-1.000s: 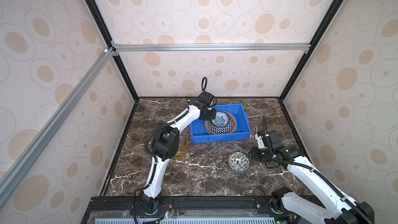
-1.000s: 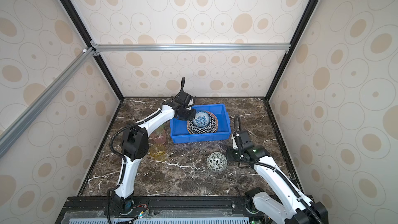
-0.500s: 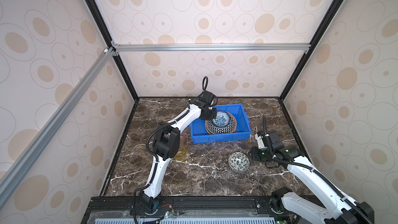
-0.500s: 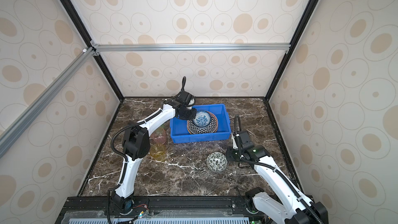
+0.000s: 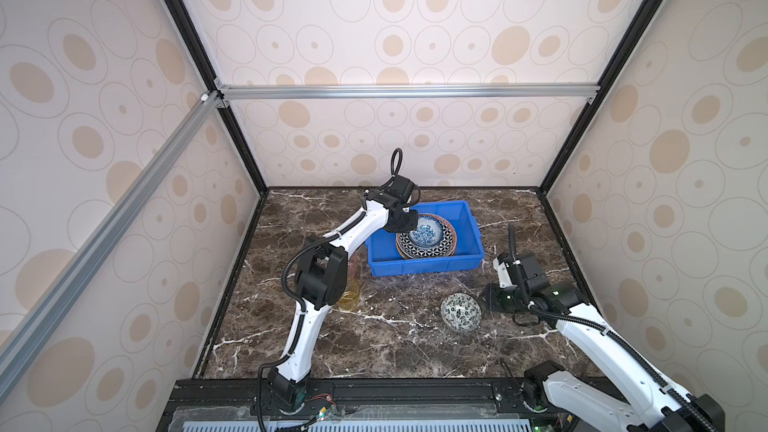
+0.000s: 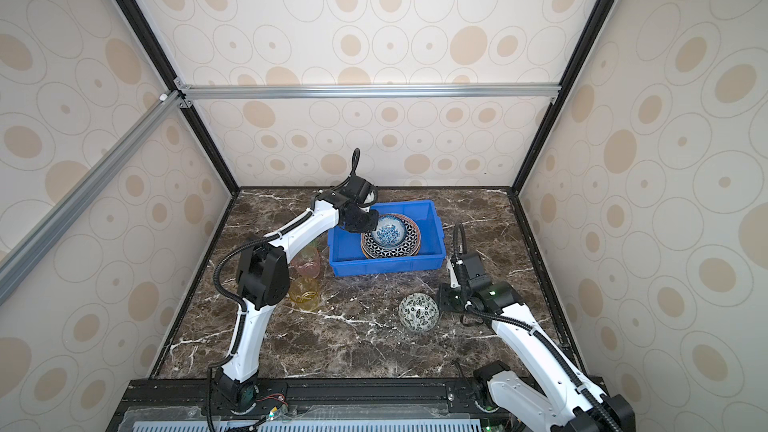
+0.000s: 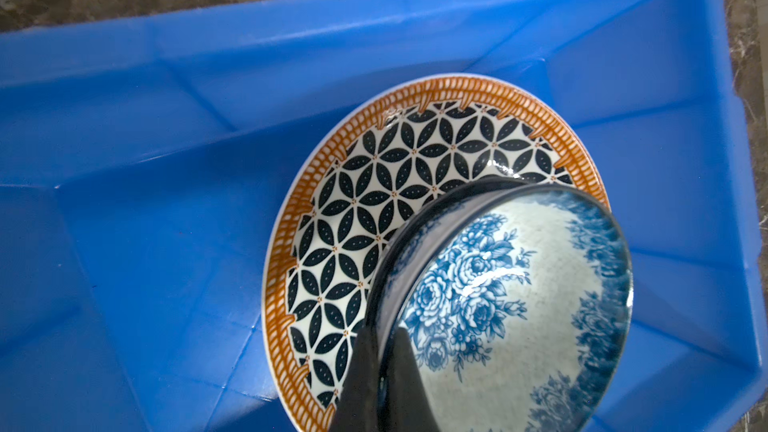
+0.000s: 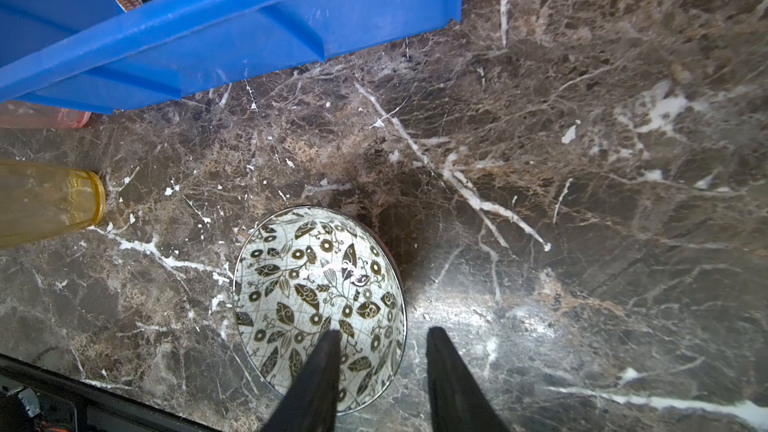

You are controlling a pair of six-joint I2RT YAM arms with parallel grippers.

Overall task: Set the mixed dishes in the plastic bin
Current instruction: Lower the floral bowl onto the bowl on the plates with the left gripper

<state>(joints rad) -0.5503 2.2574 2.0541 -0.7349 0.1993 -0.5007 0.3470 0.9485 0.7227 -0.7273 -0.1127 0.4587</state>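
The plastic bin [image 5: 465,218] [image 7: 124,160] is bright blue and stands at the back of the marble table. In it lies a black-white geometric plate [image 5: 446,239] [image 7: 374,201] with an orange rim. My left gripper [image 7: 381,332] [image 5: 405,222] is shut on the rim of a blue-floral bowl [image 5: 424,233] [image 7: 519,305], right over that plate. A black-white leaf-patterned bowl [image 5: 460,312] [image 8: 316,276] sits on the table in front of the bin. My right gripper [image 8: 383,330] [image 5: 488,299] is open at its right rim, one finger over the inside and one outside.
A yellow cup [image 6: 304,292] [image 8: 45,201] and a pink cup [image 6: 306,261] [image 8: 41,118] stand left of the bin, beside my left arm's elbow. Patterned walls close in the table on three sides. A black rail runs along the front edge.
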